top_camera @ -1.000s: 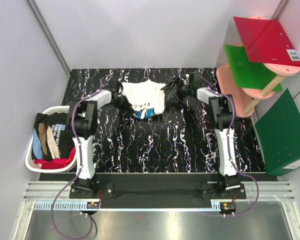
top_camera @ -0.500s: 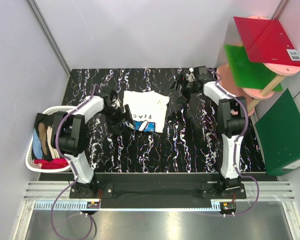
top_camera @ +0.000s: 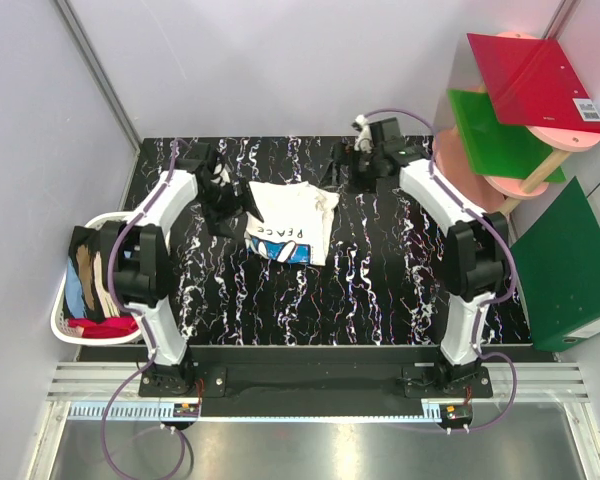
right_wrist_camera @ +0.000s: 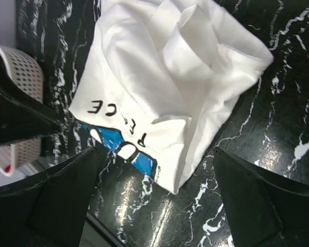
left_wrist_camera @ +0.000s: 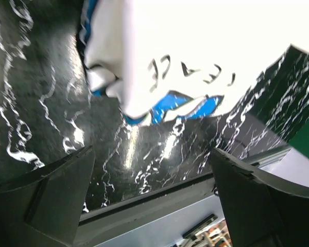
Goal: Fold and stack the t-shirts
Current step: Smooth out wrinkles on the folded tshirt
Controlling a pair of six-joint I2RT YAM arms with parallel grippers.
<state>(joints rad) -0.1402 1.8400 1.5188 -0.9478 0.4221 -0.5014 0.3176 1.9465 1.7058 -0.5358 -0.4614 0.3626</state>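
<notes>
Folded cream tee point(top_camera: 290, 222) sits far-centre on the counter point(top_camera: 380, 290), off every edge, with bare counter from its 3 to 8 o'clock. Left gripper point(left_wrist_camera: 152, 152) at its 9, right gripper point(right_wrist_camera: 155, 152) at its 1, both released and holding nothing. Dark lettering, blue patch at the tee's 6 o'clock edge.

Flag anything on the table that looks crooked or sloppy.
The white t-shirt lies roughly square to the edges of the table, but its fold is sloppy: a loose flap bunches up on top, and the blue print sticks out unevenly along one edge.
</notes>
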